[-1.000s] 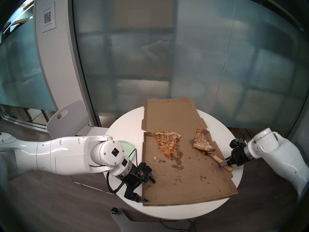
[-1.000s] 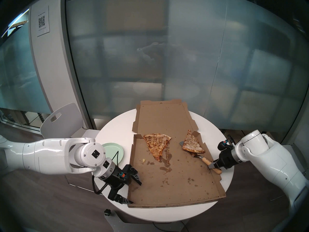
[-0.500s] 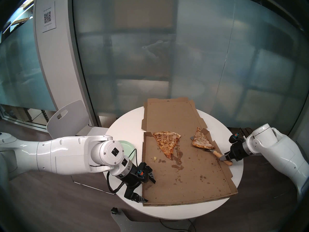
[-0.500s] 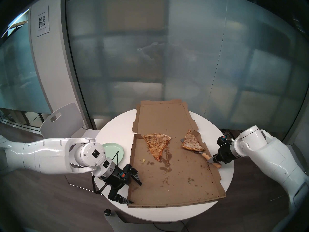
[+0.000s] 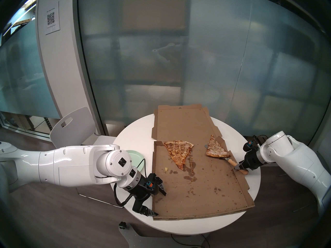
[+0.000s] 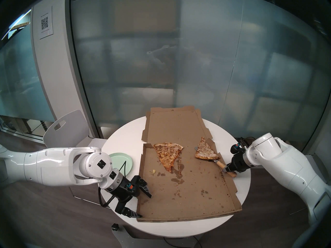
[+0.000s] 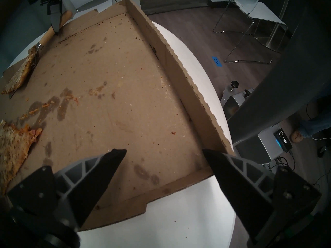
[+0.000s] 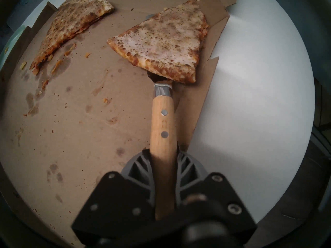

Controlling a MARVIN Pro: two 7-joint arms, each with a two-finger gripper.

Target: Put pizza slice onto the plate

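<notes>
Two slices lie in the open cardboard box [image 5: 197, 179]; the pizza slice [image 8: 162, 40], pale, speckled and thin-crusted, rests on the metal blade of a wooden-handled server [image 8: 162, 120] near the box's right wall, well apart from the mint plate [image 5: 138, 157]. The right gripper [image 8: 163, 163] is clenched on the handle; the left gripper [image 7: 164, 154] stands released over the box's near corner. Risk, in my judgement: the limp slice overhangs the narrow blade and could slide off if tilted in transit.
</notes>
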